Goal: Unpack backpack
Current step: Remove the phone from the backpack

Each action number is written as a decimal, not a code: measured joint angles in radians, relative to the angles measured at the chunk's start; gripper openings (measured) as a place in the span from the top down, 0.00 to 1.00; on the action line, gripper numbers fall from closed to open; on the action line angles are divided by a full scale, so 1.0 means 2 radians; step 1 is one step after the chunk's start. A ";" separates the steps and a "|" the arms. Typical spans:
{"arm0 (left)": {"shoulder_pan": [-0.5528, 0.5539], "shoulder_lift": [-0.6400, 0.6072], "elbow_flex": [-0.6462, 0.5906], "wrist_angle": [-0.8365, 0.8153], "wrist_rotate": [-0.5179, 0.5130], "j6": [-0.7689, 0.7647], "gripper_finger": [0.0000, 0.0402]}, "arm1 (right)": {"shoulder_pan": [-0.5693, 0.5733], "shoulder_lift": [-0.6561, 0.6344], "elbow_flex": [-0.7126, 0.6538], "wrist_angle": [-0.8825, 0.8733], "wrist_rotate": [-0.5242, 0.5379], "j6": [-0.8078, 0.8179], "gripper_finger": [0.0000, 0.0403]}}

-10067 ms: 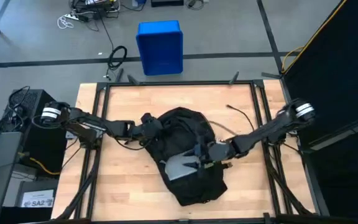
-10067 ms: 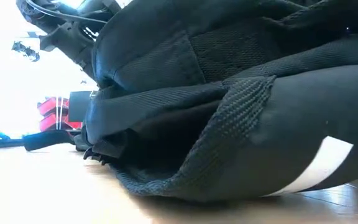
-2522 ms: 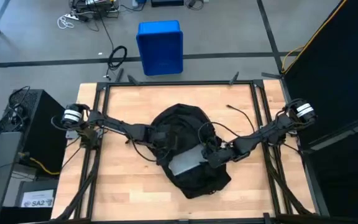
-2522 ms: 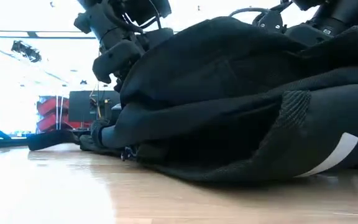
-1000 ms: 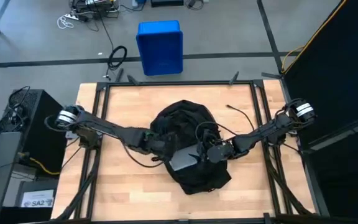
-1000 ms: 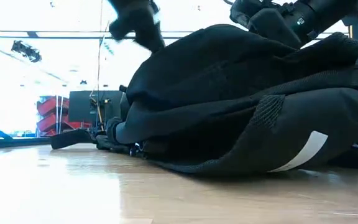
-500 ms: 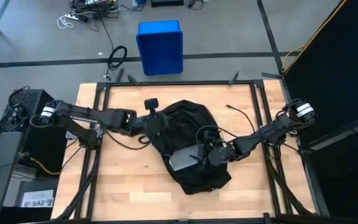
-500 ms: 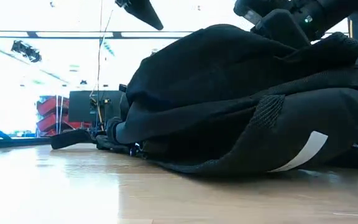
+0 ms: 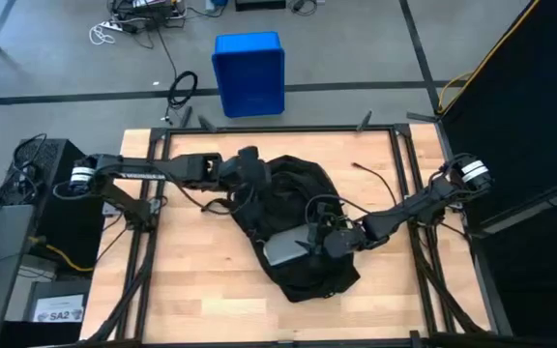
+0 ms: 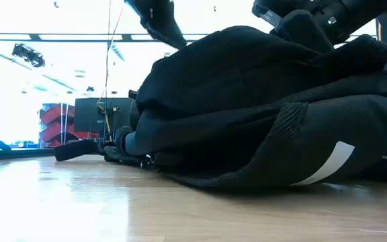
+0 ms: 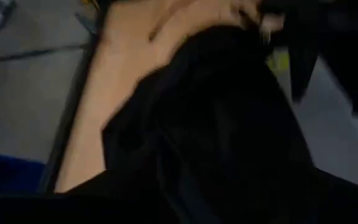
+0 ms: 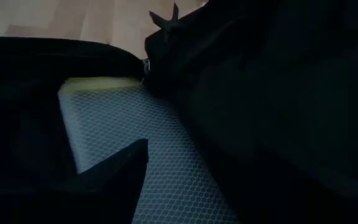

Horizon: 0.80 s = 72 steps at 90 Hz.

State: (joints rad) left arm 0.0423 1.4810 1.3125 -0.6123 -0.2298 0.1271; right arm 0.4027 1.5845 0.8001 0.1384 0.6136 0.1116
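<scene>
The black backpack [image 9: 293, 208] lies on the middle of the wooden table, and its white stripe [image 10: 328, 165] faces the near edge. A grey mesh panel [image 9: 283, 249] shows in its opened side. My left gripper [image 9: 250, 159] hangs above the backpack's far left part, clear of it in the low view [image 10: 158, 20]. The left wrist view looks down on the backpack [image 11: 216, 124], blurred. My right gripper [image 9: 315, 239] sits on the backpack, right beside the grey panel. My right gripper comes level from the table's right side onto the backpack's opened flap. One finger [image 12: 114, 168] lies on the grey mesh panel [image 12: 135, 124]. Black fabric [image 12: 278, 93] hides the other finger. The backpack rests on the table.
A blue bin [image 9: 249, 72] stands on the floor beyond the far edge. A thin black cable [image 9: 366, 172] lies on the table at the far right. A backpack strap [image 10: 79, 149] trails on the wood toward the left. Bare wood [image 9: 191, 290] shows at the near left.
My left gripper has moved a little toward the table's far edge. It now hangs over the backpack's far left part. The backpack and my right gripper have stayed in place.
</scene>
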 joint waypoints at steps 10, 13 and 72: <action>0.018 0.027 0.000 -0.018 0.002 0.000 0.30 | -0.003 0.000 0.000 0.001 0.000 0.003 0.35; 0.024 0.033 0.000 -0.020 0.006 0.000 0.28 | -0.003 0.000 0.000 0.002 0.000 0.005 0.34; 0.116 0.143 0.000 0.003 0.109 0.004 0.95 | 0.018 0.000 0.000 -0.006 -0.050 0.011 0.38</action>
State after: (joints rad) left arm 0.2750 1.7677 1.3128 -0.6059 -0.0119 0.1344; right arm 0.4380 1.5845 0.8001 0.1266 0.5145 0.1341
